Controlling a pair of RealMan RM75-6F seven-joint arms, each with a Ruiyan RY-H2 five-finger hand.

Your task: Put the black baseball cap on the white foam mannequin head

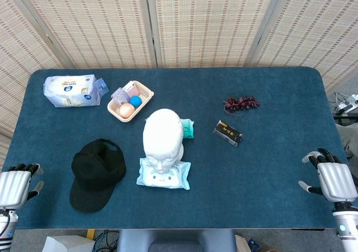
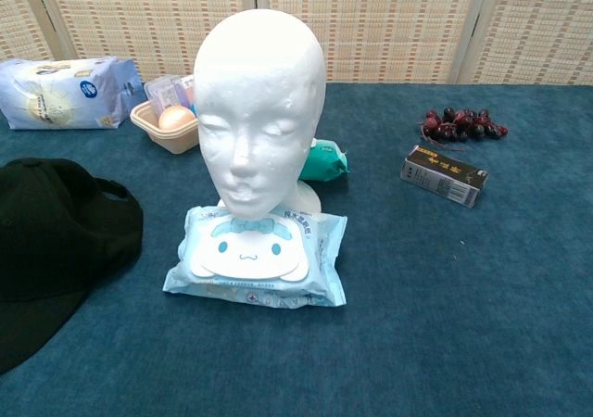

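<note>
The black baseball cap (image 1: 96,174) is seen lying flat on the blue table (image 1: 268,168), crown up and slightly crumpled, its brim turned toward the near edge — matte black, with no marking that can be made out. It is placed just inward of the left robot hand (image 1: 15,186), which is held above the table's near left corner with fingers apart and nothing held. The white foam mannequin head (image 1: 162,137) is stood upright near the middle of the table, between the two hands and closer to the left one, bare-topped, face toward the robot. A pale blue wet-wipe pack (image 2: 257,258) is laid against its base on the robot's side, and a green packet (image 2: 324,162) is tucked behind it. The right robot hand (image 1: 334,179) is kept at the near right edge, empty, fingers loosely spread — well apart from the cap. Beyond it lie a small dark box (image 1: 227,132) and a bunch of dark grapes (image 1: 241,103). Far beyond the left hand, a tissue pack (image 1: 71,90) and a beige tray (image 1: 141,102) of small items are set.
</note>
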